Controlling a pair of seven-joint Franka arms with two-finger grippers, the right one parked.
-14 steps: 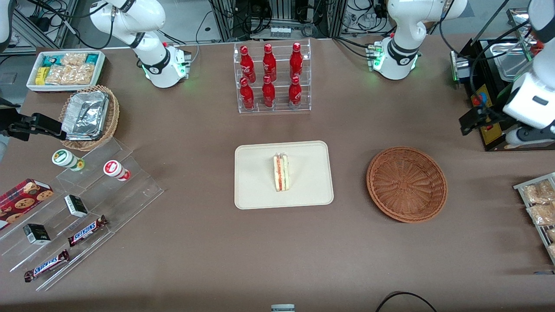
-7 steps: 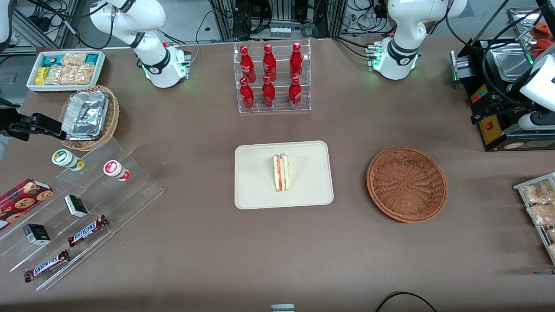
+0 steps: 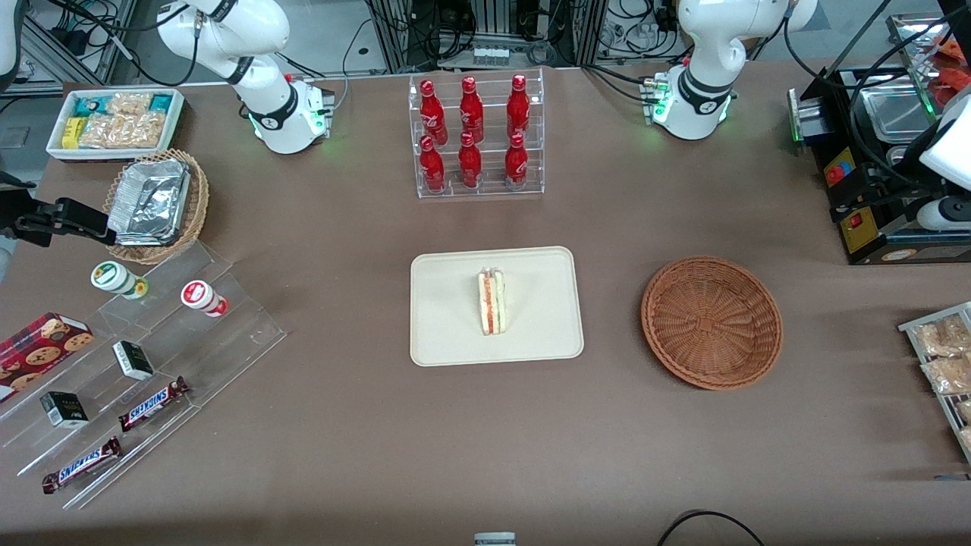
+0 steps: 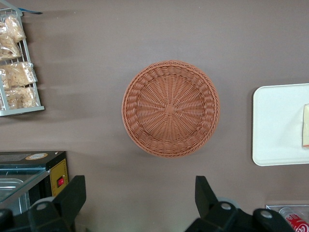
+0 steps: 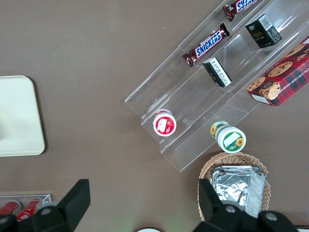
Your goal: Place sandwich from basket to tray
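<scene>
Cream-beige tray (image 3: 497, 305) noted flat at mid-table on the brown cloth (image 3: 485, 440), bearing the sandwich (image 3: 491, 302). Sandwich found lying near the tray's centre, red-orange filling stripe turned up, touching nothing but the tray. Reddish-brown wicker basket (image 3: 711, 322) recorded beside the tray toward the working arm's end of the table, well apart from it, holding nothing. Same basket (image 4: 170, 108) seen from above in the left wrist view, with the tray's edge (image 4: 277, 125) and a sliver of the sandwich (image 4: 305, 125) just in frame. Gripper (image 4: 140, 198) observed high above the bare cloth near the basket, touching nothing, black fingers (image 4: 72, 193) spread wide and gripping nothing; made out in the front view. Clear rack of red bottles (image 3: 476, 136) logged farther from the front camera than the tray. Tan wicker basket with foil trays (image 3: 155, 205), white bin of snack packets (image 3: 114, 121) and stepped clear display stand (image 3: 144, 364) with Snickers bars (image 3: 152, 403) noted toward the parked arm's end. Wire rack of bagged snacks (image 3: 944, 364) noted at the working arm's end.
</scene>
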